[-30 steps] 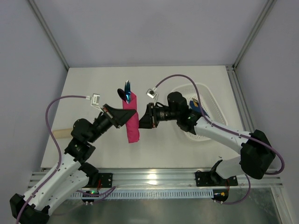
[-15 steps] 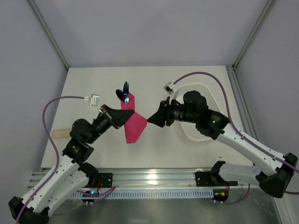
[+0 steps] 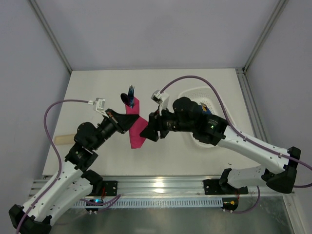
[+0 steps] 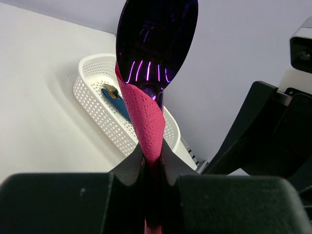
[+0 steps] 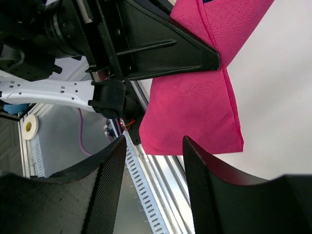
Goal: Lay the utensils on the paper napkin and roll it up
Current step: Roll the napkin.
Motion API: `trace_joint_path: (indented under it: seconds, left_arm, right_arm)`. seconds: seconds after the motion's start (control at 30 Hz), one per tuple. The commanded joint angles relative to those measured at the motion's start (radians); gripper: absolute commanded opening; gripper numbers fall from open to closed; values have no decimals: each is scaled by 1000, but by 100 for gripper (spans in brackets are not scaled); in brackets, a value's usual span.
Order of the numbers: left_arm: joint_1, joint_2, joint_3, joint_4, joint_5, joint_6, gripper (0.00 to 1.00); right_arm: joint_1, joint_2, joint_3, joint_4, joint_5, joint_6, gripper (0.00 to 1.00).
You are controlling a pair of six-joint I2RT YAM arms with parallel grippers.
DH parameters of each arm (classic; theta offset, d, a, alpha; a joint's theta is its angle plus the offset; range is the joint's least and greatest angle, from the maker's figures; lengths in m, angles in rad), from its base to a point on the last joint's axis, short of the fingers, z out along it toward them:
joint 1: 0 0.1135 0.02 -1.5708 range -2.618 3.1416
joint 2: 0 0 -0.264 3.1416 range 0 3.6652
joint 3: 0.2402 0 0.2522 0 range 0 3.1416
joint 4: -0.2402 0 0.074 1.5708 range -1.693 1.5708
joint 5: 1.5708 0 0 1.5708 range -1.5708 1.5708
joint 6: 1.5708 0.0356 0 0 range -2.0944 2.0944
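Clamping the folded paper napkin [image 4: 148,122], your left gripper [image 4: 152,165] is closed on it; utensils [image 4: 156,39] wrapped inside, spoon head past its fingertips. Your right gripper [image 5: 154,140] stands parted, napkin just ahead of its tips.

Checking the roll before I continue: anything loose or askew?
Yes. The paper napkin is a loose flat fold, not a tight roll. Its near end flares below the left claw, and the utensils poke out the far end.
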Motion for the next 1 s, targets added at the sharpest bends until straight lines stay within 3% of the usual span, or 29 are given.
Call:
trace_joint_path:
  seconds: [0.0, 0.27, 0.97]
  left_arm:
    - [-3, -8, 65, 48, -9, 24, 0]
    - [-1, -13, 62, 60, 1, 1, 0]
    - [-3, -11, 42, 127, 2, -63, 0]
  right_arm:
    - [18, 49, 73, -10, 58, -22, 55]
    - [19, 135, 100, 8, 75, -23, 65]
    - [19, 106, -29, 181, -94, 47, 64]
